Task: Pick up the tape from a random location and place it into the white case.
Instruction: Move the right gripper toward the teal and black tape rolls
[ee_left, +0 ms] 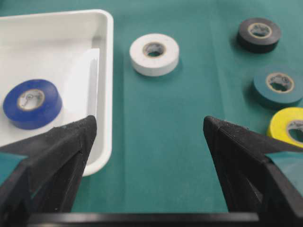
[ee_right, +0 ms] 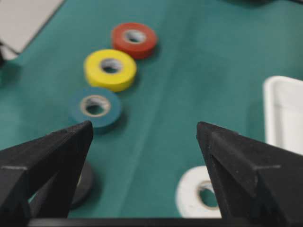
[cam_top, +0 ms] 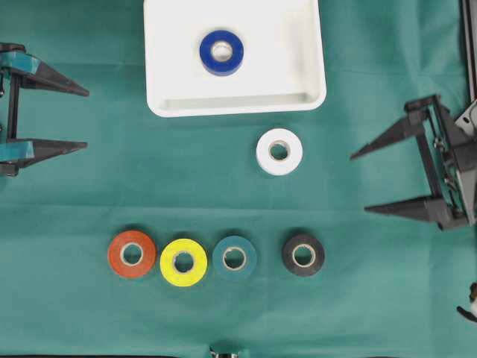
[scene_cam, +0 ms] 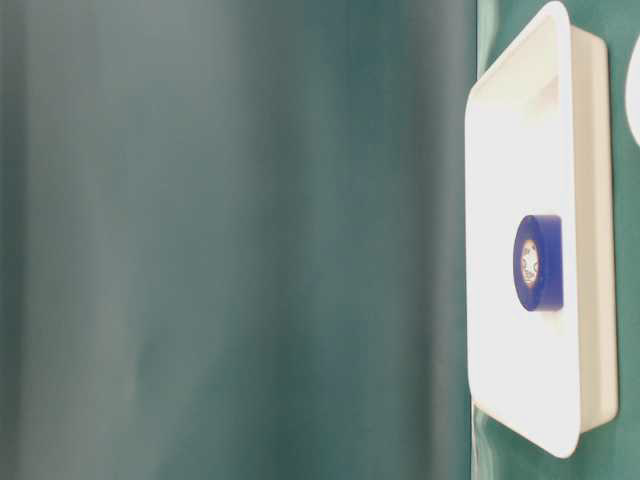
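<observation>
1. Inside the white case [cam_top: 164, 74] a blue tape [cam_top: 221, 52] already lies flat; the white tape [cam_top: 279, 151] sits just outside it on the counter [cam_top: 89, 186].
2. Both the left claw [cam_top: 82, 118] and right claw [cam_top: 359, 183] stand wide, holding nothing.
3. Risk: the four rolls in the front row lie close together, so a careless descent could nudge a neighbour
</observation>
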Robot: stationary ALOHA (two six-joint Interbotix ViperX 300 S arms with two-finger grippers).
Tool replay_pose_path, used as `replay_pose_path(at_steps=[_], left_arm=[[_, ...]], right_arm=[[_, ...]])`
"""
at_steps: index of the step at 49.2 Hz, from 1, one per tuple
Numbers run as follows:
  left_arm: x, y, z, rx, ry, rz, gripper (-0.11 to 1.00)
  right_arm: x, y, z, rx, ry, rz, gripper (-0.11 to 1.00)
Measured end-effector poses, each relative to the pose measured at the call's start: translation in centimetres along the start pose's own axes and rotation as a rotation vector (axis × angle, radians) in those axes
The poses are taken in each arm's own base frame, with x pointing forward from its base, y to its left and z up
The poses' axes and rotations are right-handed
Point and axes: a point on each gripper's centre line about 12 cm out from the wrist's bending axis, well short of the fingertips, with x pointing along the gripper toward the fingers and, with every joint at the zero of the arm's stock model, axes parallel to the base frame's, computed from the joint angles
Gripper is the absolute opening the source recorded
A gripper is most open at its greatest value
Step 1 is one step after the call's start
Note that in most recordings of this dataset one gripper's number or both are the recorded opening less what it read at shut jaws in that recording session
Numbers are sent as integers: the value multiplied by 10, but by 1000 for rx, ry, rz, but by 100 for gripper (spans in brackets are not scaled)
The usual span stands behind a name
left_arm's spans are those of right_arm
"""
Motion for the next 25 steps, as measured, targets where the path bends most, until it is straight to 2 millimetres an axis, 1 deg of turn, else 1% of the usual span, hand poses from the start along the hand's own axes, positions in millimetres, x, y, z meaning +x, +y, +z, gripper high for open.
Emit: replay_pose_path(at_steps=[25], left_arm=[[0,0,0,0,1,-2,98]], right_arm=[[1,2,-1,0,3,10,90]])
